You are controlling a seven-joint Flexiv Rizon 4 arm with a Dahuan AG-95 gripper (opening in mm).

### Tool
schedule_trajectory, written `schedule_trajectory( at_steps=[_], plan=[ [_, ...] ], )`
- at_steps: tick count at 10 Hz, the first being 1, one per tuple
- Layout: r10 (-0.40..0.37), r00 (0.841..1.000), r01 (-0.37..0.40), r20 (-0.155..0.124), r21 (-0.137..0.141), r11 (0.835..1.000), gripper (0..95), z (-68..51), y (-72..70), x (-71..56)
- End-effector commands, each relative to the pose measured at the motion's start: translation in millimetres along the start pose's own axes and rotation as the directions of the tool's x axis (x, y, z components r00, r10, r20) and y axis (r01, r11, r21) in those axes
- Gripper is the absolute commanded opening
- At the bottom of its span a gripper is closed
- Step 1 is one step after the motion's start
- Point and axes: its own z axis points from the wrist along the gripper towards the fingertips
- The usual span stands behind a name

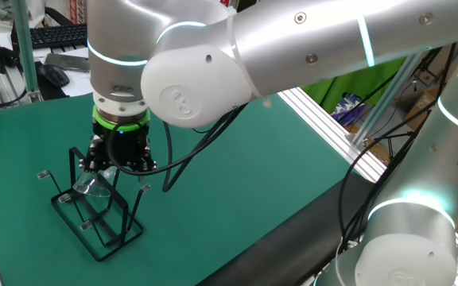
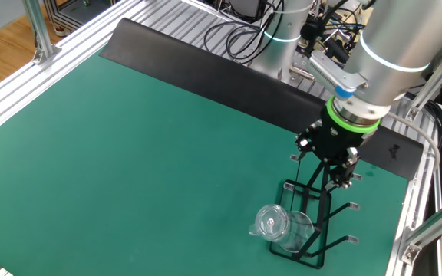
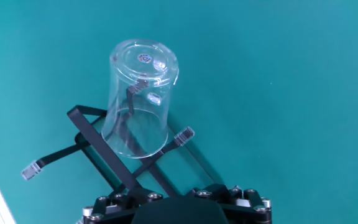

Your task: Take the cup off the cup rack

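Note:
The cup (image 3: 140, 99) is a clear tumbler, hung upside down and tilted on one prong of the cup rack (image 3: 98, 143). The rack is a black wire stand on the green mat. In the fixed views the cup (image 1: 94, 187) (image 2: 278, 224) sits at one end of the rack (image 1: 102, 226) (image 2: 307, 247). My gripper (image 1: 120, 163) (image 2: 330, 165) hovers over the rack, close behind the cup and apart from it. Only the gripper's black body shows at the bottom of the hand view, and its fingertips are out of that frame. Nothing is held; the jaws stand open.
Free prongs with small flat tips (image 3: 184, 134) stick out beside the cup. A keyboard (image 1: 54, 36) and mouse (image 1: 54, 74) lie beyond the mat. A black strip (image 2: 206, 69) and an aluminium frame (image 2: 417, 222) border the mat. Cables (image 1: 189, 151) hang from the arm.

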Motion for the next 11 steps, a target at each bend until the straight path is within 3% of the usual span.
schedule_trajectory(
  at_steps=[1, 3, 5, 8, 11],
  plan=[
    [0.002, 1.0, -0.002, -0.007, -0.001, 1.0, 76.0, 1.2, -0.1, -0.1],
    [-0.019, 1.0, 0.019, -0.023, 0.003, 1.0, 76.0, 1.2, -0.1, -0.1],
    [-0.029, 0.999, 0.028, -0.046, -0.029, 0.999, 76.0, 1.2, -0.1, -0.1],
    [0.01, 0.999, -0.012, -0.049, -0.031, 0.999, 76.0, 1.2, -0.1, -0.1],
    [0.021, 1.0, -0.021, -0.023, -0.017, 1.0, 76.0, 1.2, -0.1, -0.1]
  ],
)
